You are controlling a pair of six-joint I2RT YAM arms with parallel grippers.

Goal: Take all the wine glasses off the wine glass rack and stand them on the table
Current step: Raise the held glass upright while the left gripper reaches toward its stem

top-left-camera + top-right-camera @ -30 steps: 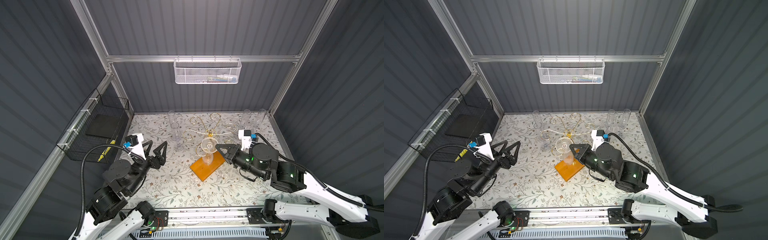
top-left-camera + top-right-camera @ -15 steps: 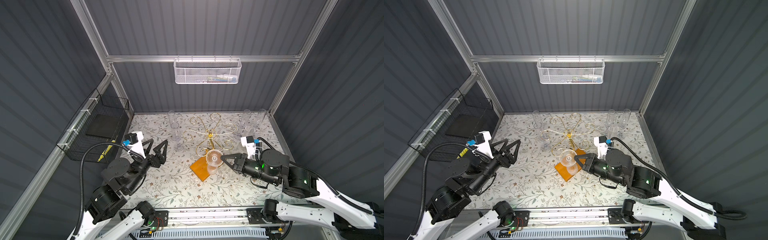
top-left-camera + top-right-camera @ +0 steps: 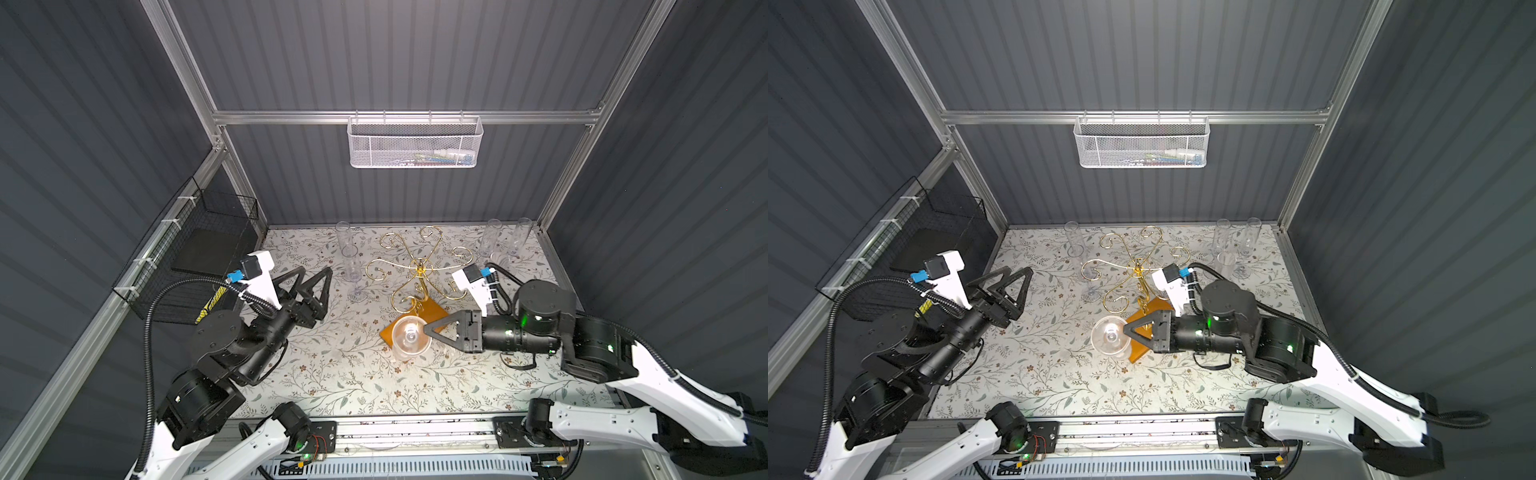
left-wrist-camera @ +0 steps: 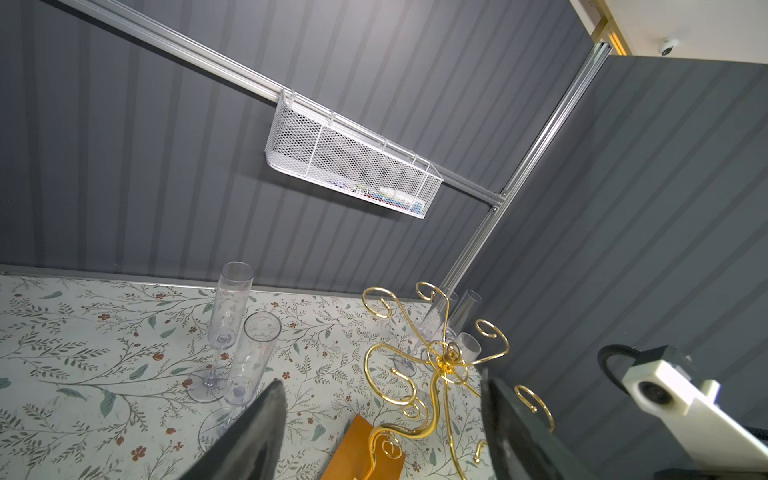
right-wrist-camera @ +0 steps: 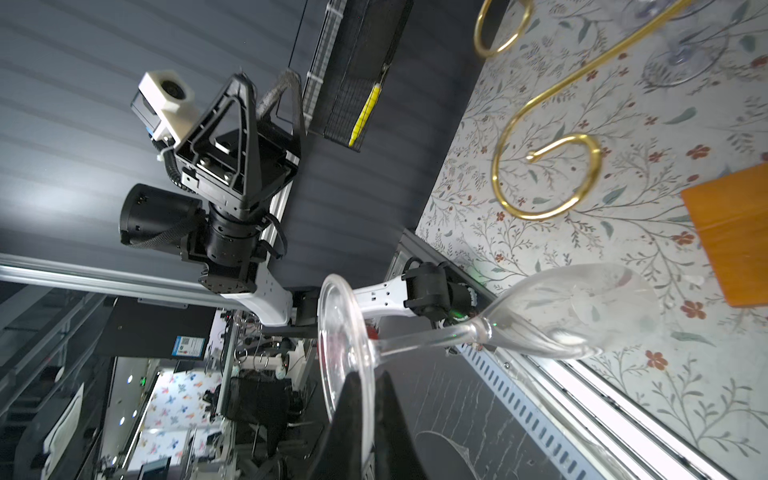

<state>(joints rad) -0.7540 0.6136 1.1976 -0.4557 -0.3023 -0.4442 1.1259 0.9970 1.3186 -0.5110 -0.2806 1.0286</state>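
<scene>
The clear wine glass (image 3: 409, 336) (image 3: 1111, 336) hangs foot-up, free of the wine glass rack (image 3: 420, 266) (image 3: 1138, 266), just in front of the rack's orange wooden base (image 3: 432, 309). My right gripper (image 3: 424, 330) (image 3: 1124, 331) (image 5: 368, 382) is shut on the rim of the glass's foot; in the right wrist view the stem and bowl of the wine glass (image 5: 540, 316) reach out over the floral table. A gold scroll arm (image 5: 544, 166) of the rack is empty beside it. My left gripper (image 3: 316, 271) (image 3: 1018, 270) (image 4: 382, 386) stands open at the left, empty, facing the rack (image 4: 446, 365).
Two clear flutes (image 3: 347, 245) (image 3: 353, 270) stand left of the rack and further flutes (image 3: 490, 237) at the back right. A white mesh basket (image 3: 414, 143) hangs on the back wall. A black wire basket (image 3: 199, 249) hangs on the left wall.
My right gripper has drawn the wine glass away from the rack's scroll arm, toward the front of the table. The left arm has risen a little.
</scene>
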